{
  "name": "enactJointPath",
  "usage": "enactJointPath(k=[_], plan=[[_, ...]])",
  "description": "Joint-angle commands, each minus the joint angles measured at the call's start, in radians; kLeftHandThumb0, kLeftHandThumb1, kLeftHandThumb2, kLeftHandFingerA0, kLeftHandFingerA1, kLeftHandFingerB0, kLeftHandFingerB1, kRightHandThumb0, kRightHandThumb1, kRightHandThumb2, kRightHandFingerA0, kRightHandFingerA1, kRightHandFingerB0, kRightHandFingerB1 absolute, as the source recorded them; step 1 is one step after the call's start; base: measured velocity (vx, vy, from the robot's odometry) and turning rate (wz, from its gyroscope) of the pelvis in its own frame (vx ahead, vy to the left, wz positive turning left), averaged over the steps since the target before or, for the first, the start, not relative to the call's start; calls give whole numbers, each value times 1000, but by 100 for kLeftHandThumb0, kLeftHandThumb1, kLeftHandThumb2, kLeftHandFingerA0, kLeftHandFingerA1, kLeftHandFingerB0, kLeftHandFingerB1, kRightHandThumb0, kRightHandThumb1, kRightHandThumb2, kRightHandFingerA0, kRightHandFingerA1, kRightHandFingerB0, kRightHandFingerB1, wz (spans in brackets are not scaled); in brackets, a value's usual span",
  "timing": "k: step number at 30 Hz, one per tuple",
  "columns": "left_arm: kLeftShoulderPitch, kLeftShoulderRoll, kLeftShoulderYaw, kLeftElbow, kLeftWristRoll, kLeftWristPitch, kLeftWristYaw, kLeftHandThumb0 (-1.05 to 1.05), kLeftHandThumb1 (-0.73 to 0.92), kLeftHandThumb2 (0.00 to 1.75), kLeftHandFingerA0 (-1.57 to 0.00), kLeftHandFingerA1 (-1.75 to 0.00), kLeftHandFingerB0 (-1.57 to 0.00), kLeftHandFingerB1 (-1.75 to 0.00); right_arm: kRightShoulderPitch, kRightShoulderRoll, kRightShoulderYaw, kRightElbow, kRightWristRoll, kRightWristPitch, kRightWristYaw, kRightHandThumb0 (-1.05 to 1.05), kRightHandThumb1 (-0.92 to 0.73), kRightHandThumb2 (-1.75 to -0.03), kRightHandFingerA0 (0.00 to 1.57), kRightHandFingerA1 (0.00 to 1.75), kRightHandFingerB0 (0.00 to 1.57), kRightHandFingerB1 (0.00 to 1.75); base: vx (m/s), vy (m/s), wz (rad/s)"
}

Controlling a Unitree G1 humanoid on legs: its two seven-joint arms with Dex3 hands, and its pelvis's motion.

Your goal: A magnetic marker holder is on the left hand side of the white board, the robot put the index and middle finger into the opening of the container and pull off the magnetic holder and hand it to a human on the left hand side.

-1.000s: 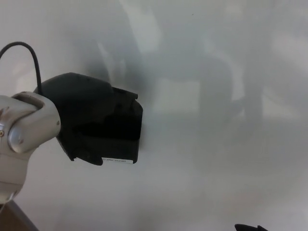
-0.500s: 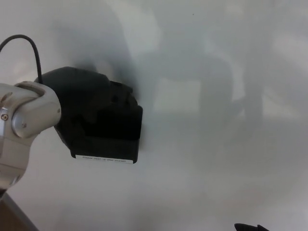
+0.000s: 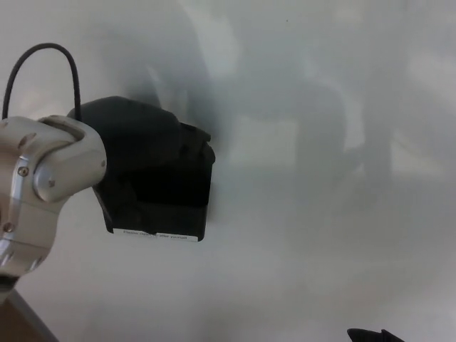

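Black holder sits on the whiteboard with the left hand over its top, fingers can't tell, white label strip along its bottom edge too blurry to read, board wide open rightward.

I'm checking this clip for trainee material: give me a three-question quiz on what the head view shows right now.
1. True or false: the left hand is at the black marker holder on the whiteboard.
2. What marks the holder's lower edge? A) a white label strip B) a red cap C) a hook
3. Fill in: a black ____ loops above the left wrist.

Key: 1 true; 2 A; 3 cable.
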Motion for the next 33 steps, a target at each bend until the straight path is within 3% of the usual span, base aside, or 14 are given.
enactJointPath(k=[1,7,8,10,14,15,17,19,20,21,25,27,31,33], plan=[[-31,21,-25,4,19,101,-124,-55,37,67,-62,-75,-17,-36,0,-19,-4,-2,4,-17,2,-50,-75,-64,75,52,54,38,0,0,0],[-54,22,-46,16,17,185,-212,-55,38,66,-28,-44,-9,-33,-5,-20,0,-2,-2,-16,-5,-52,-75,-64,75,51,53,38,0,0,0],[-57,22,-51,17,17,204,-230,-31,25,80,-57,-73,0,-42,-5,-19,0,-3,-2,-15,-6,-52,-75,-63,75,51,55,38,0,0,0],[-56,24,-54,15,17,215,-240,-29,22,82,-79,-85,0,-46,-5,-18,-1,-3,-1,-15,-5,-52,-75,-64,75,50,54,38,0,0,0],[-47,36,-64,7,28,222,-254,-30,22,82,-73,-85,0,-46,-5,-17,-4,-4,4,-15,-1,-52,-74,-63,77,52,55,39,0,0,0],[-48,41,-67,6,33,224,-258,-57,46,55,-58,-59,-16,-27,-6,-17,-4,-4,3,-15,0,-51,-74,-63,75,51,55,39,0,0,0],[-49,49,-72,8,41,226,-263,-57,46,55,-53,-67,-17,-27,-9,-18,-3,-4,2,-16,0,-51,-74,-63,76,51,55,39,0,0,0],[-50,53,-72,12,40,231,-262,-37,26,81,-66,-81,0,-42,-12,-19,-2,-4,-1,-17,-3,-51,-75,-63,76,51,56,39,0,0,0],[-50,53,-71,13,38,232,-261,-37,26,81,-66,-81,0,-42,-14,-19,-2,-4,-1,-16,-4,-51,-75,-63,76,51,56,39,0,0,0],[-49,55,-71,19,37,233,-259,-55,46,55,-65,-75,-17,-27,-15,-17,-3,-5,1,-13,-1,-51,-74,-64,76,51,56,38,0,0,0],[-58,59,-73,47,28,229,-261,-65,42,72,-65,-70,-11,-35,-18,-15,-5,-7,5,-15,3,-51,-74,-63,77,52,57,39,0,0,0],[-57,57,-69,56,20,232,-263,-56,48,55,-72,-65,-16,-27,-16,-14,-5,-6,5,-19,3,-51,-74,-63,77,53,58,39,0,0,0],[-54,53,-53,76,-10,221,-260,-67,43,73,-75,-74,-11,-36,-15,-16,-3,-6,0,-23,-4,-50,-74,-63,78,53,58,39,0,0,0],[-59,54,-54,88,-14,216,-264,-70,46,61,-76,-72,-13,-29,-14,-16,-3,-7,2,-25,-1,-50,-74,-63,77,52,58,39,0,0,0]])
